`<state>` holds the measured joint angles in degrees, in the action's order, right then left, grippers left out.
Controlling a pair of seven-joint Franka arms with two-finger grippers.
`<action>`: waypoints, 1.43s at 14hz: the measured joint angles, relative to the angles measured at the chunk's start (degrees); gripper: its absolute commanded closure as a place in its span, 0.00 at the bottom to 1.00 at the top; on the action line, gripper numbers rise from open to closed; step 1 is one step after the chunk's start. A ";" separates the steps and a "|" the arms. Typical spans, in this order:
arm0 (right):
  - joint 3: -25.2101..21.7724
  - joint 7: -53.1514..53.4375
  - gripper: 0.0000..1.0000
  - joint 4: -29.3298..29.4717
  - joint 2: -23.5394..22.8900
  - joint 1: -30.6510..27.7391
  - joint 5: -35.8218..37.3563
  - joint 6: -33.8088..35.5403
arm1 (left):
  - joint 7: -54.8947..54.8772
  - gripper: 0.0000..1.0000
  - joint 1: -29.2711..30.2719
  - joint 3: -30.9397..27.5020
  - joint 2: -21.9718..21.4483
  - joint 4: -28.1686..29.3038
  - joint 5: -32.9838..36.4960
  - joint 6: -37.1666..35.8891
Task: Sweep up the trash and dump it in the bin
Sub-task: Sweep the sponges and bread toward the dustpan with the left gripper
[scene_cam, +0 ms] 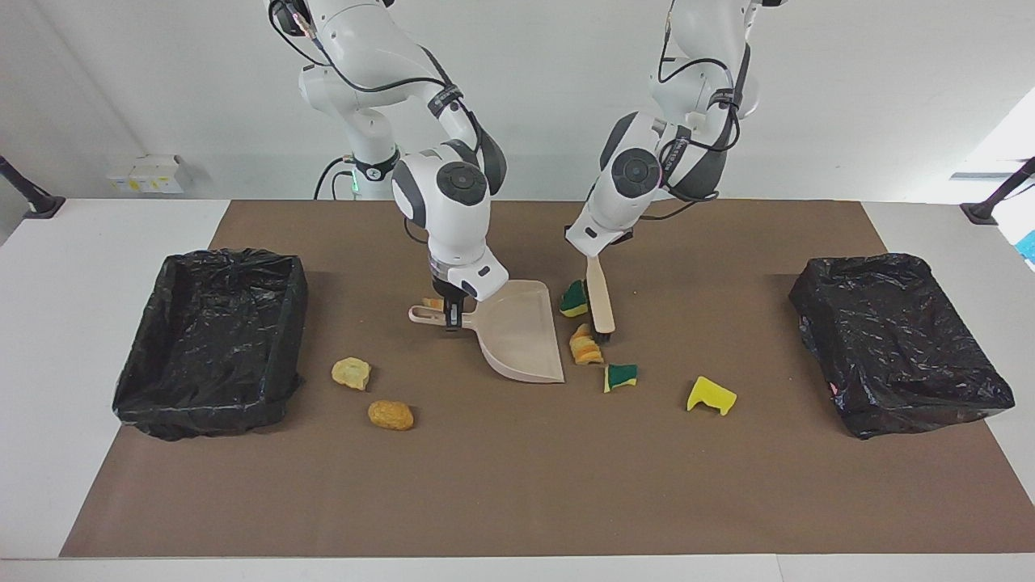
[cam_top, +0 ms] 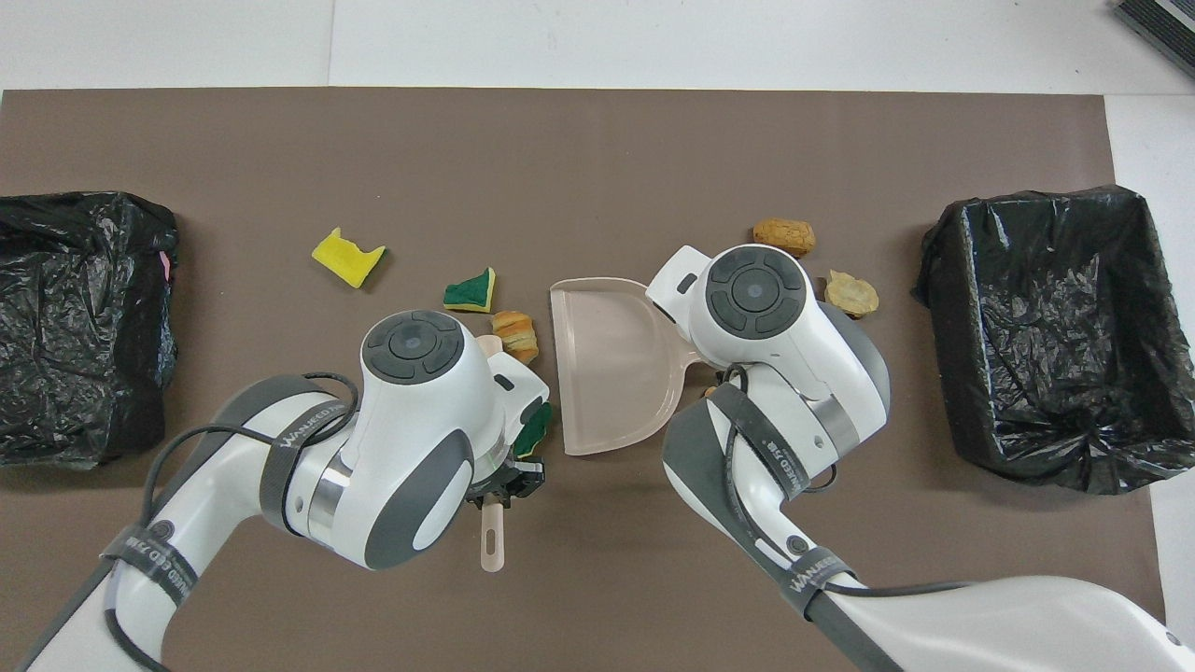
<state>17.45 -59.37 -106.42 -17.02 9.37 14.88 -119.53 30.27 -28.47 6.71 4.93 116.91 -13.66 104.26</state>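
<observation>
Sweeping step in hand. Three scraps lie close to the mouth of the dustpan (scene_cam: 517, 331): a green-and-yellow sponge piece (scene_cam: 574, 299) just beside the pan's open edge at its end nearer the robots, an orange bread chunk (scene_cam: 585, 345) near the edge's middle, and a second green sponge piece (scene_cam: 621, 376) a little farther from the robots and not yet at the pan. A yellow sponge piece (scene_cam: 711, 396) lies well apart, toward the left arm's end of the worktop. Two more bread chunks (scene_cam: 351, 373) (scene_cam: 390, 415) rest between the pan and the bin (scene_cam: 212, 339) at the right arm's end; a small orange bit (scene_cam: 433, 303) shows beside the pan's handle.

The brush (scene_cam: 600, 303) stands with its bristles on the mat, touching or just beside the first two scraps. The left gripper (cam_top: 499, 481) is pinched on the brush handle. The right gripper (scene_cam: 450, 311) is pressed onto the dustpan's handle, with the pan flat on the mat.

By judgement, none of the trash is in the pan yet; the next move calls for a short push of the brush toward the pan's lip, and the scraps left to the side will need further strokes.

A brown mat (scene_cam: 517, 485) covers the white worktop (scene_cam: 73, 242). A second lined bin (scene_cam: 897, 343) sits at the left arm's end. A plain white wall stands at the robots' end.
</observation>
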 measured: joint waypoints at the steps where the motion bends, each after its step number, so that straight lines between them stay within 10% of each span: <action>1: 0.00 0.13 1.00 0.00 0.00 0.00 0.00 0.00 | 0.33 1.00 0.31 -0.51 -0.50 -0.84 -0.42 -0.60; 7: 0.00 0.27 1.00 -0.01 0.00 0.00 0.00 0.00 | -26.11 1.00 18.70 -3.19 -3.93 -4.59 7.51 -7.13; 14: 0.02 0.61 1.00 -0.03 0.00 0.02 0.00 0.00 | -35.60 1.00 25.58 -3.16 11.92 -13.23 13.41 0.83; 20: 0.03 0.68 1.00 -0.04 0.00 0.02 0.00 0.00 | -39.19 1.00 28.96 -2.97 15.88 -19.69 18.48 3.55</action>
<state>17.48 -58.70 -106.46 -17.02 9.39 14.88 -119.53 -8.92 0.48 3.75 20.82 97.21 4.82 107.81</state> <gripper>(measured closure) 0.692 0.744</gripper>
